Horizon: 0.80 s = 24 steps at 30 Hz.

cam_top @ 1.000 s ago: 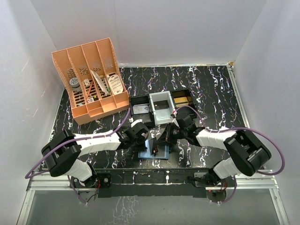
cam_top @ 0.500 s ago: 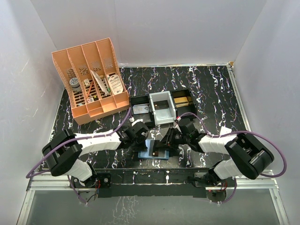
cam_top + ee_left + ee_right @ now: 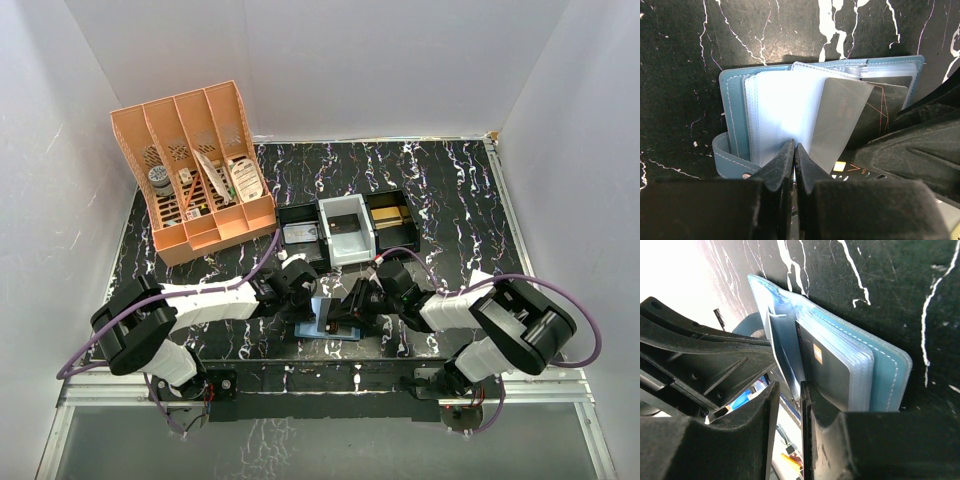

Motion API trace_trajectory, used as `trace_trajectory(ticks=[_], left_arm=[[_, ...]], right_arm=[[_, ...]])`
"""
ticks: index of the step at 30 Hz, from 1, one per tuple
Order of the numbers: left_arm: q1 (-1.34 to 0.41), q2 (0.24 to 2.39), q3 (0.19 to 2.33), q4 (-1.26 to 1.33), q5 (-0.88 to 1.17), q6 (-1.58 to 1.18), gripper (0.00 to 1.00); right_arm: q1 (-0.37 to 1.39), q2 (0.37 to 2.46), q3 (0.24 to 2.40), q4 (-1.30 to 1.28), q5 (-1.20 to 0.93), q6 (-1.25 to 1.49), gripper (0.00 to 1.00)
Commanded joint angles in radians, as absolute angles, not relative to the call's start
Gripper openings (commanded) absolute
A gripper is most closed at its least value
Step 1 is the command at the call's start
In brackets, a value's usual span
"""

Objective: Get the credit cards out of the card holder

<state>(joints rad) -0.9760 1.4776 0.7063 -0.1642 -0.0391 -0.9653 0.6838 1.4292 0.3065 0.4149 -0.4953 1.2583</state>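
Note:
The teal-blue card holder (image 3: 322,325) lies open near the table's front edge between both arms. In the left wrist view its clear sleeves fan up from the teal cover (image 3: 732,115). A grey credit card (image 3: 837,120) sticks out at a slant over a black credit card (image 3: 885,107) with orange lines. My left gripper (image 3: 794,147) is shut on a clear sleeve of the holder. In the right wrist view my right gripper (image 3: 790,387) stands slightly open, a thin upright leaf (image 3: 785,350) in its gap, beside a black chip card (image 3: 832,372) in the sleeves of the holder (image 3: 890,375).
An orange desk organizer (image 3: 195,170) with small items stands at the back left. A row of small trays sits behind the holder: black (image 3: 298,232), white (image 3: 345,228) and black (image 3: 390,210). White walls close in the table on three sides.
My right gripper has shifted nearer over the holder, and its jaws have come apart from shut. My left gripper has stayed shut on the sleeve.

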Motion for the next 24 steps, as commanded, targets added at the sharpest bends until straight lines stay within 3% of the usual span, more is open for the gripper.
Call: trace_trajectory(ticks=[1, 7, 21, 24], left_arm=[[-0.974, 1.501, 0.660, -0.234, -0.060, -0.960, 0.00], [-0.974, 1.490, 0.658, -0.240, -0.066, -0.960, 0.00], [-0.975, 1.493, 0.665, -0.245, -0.057, -0.960, 0.00], [-0.974, 1.494, 0.672, -0.256, -0.060, -0.954, 0.00]], right_arm=[[0.709, 1.456, 0.334, 0.503, -0.463, 1.275, 0.20], [0.714, 1.449, 0.334, 0.496, -0.422, 1.265, 0.15], [0.715, 1.496, 0.334, 0.555, -0.433, 1.260, 0.17], [0.715, 1.505, 0.378, 0.557, -0.442, 1.253, 0.11]])
